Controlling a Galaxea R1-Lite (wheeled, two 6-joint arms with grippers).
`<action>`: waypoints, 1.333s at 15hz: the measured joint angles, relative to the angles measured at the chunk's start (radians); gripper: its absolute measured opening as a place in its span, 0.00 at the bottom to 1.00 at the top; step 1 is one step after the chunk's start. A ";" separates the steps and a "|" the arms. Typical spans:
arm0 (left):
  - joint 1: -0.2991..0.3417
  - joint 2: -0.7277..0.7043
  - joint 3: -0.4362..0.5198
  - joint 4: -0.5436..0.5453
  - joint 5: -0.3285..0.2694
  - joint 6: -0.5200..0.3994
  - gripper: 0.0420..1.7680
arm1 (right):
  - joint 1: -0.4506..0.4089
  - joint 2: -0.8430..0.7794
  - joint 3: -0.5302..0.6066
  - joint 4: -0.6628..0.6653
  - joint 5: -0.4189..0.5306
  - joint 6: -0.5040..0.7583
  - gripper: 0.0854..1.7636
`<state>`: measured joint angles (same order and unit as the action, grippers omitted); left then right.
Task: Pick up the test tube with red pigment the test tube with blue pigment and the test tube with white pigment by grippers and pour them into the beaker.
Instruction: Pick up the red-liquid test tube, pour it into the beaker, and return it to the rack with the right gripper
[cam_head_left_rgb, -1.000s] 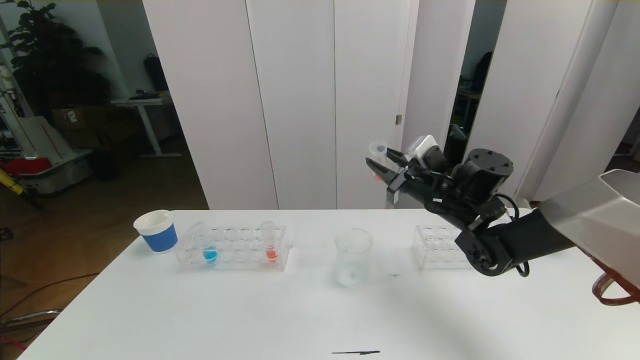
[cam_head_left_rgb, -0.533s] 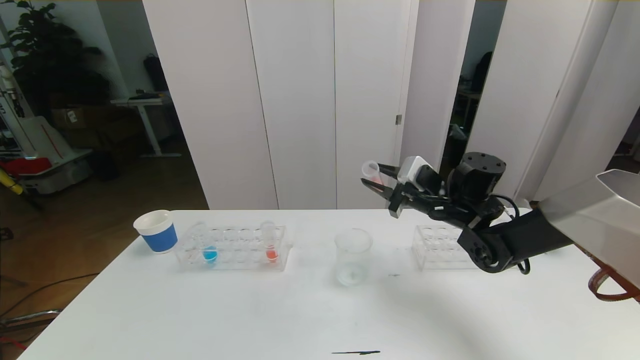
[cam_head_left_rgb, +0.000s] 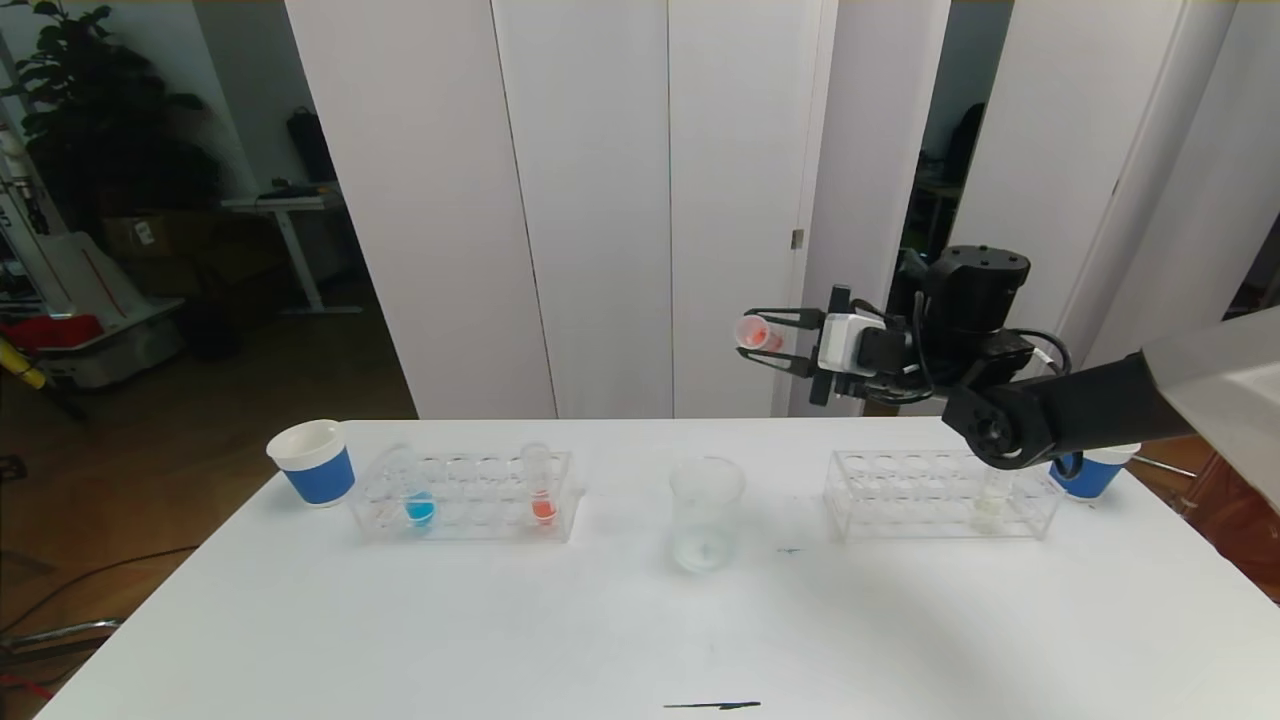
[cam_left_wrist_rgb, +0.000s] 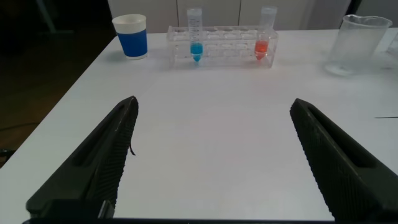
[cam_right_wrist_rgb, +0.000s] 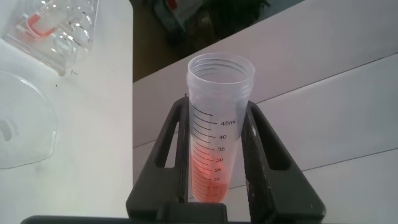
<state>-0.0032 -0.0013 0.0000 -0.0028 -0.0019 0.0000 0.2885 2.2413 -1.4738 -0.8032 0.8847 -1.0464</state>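
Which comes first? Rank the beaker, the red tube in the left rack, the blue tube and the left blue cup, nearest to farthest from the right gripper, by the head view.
From the right gripper, shut on a red-tinted tube above the table:
1. Beaker, below it, mid-table.
2. Red tube, right end of the left rack.
3. Blue tube, left part of that rack.
4. Blue cup, far left.

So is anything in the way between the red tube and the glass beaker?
Nothing visible. The right tool holds the red-pigment tube in the air, above and behind the beaker. Only open air and bare table lie between them.
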 joint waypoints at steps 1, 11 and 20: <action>0.000 0.000 0.000 0.000 0.000 0.000 0.99 | 0.001 0.003 -0.008 0.005 0.011 -0.035 0.30; 0.000 0.000 0.000 0.000 0.000 0.000 0.99 | 0.026 0.066 -0.003 -0.134 0.089 -0.240 0.30; 0.000 0.000 0.000 0.000 0.000 0.000 0.99 | 0.021 0.119 0.000 -0.183 0.119 -0.391 0.30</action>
<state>-0.0032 -0.0013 0.0000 -0.0028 -0.0019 0.0000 0.3094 2.3606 -1.4740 -0.9866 1.0040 -1.4379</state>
